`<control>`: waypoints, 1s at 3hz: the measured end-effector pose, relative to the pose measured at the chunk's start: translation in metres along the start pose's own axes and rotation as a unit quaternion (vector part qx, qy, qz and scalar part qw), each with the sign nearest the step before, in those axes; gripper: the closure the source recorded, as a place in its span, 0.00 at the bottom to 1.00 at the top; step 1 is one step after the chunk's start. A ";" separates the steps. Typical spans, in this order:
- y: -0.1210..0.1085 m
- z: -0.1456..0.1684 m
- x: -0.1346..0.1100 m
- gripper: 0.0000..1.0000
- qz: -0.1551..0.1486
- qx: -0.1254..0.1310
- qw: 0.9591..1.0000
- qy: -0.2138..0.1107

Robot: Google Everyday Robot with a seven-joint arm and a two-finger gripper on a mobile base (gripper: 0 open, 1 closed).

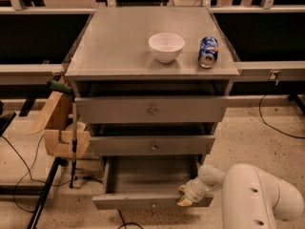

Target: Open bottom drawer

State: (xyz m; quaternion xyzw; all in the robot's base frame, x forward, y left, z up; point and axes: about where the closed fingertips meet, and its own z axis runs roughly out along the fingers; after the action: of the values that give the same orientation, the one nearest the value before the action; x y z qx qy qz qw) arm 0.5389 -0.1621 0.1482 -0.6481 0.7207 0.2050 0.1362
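Note:
The bottom drawer (147, 202) of the grey cabinet is pulled out toward me, and its bare grey inside (150, 175) shows. Its narrow front panel sits low in the view, with a small knob near the middle. My gripper (185, 197) is at the right end of that front panel, touching its top edge, at the tip of my white arm (252, 199), which enters from the lower right. The middle drawer (153, 146) and the top drawer (152, 110) are closed.
A white bowl (166, 46) and a blue can (208, 51) on its side lie on the cabinet top (114, 42). A cardboard box (59, 128) and a green-handled pole (74, 137) stand left of the cabinet. Cables run on the speckled floor.

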 end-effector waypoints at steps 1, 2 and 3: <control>0.000 -0.001 0.000 0.81 0.000 0.000 1.000 0.000; 0.009 0.002 0.000 0.58 0.001 -0.006 1.000 -0.001; 0.007 0.001 -0.001 0.36 0.001 -0.006 1.000 -0.001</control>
State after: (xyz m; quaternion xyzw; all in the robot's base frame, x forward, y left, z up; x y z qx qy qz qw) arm 0.5320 -0.1606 0.1489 -0.6479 0.7201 0.2097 0.1332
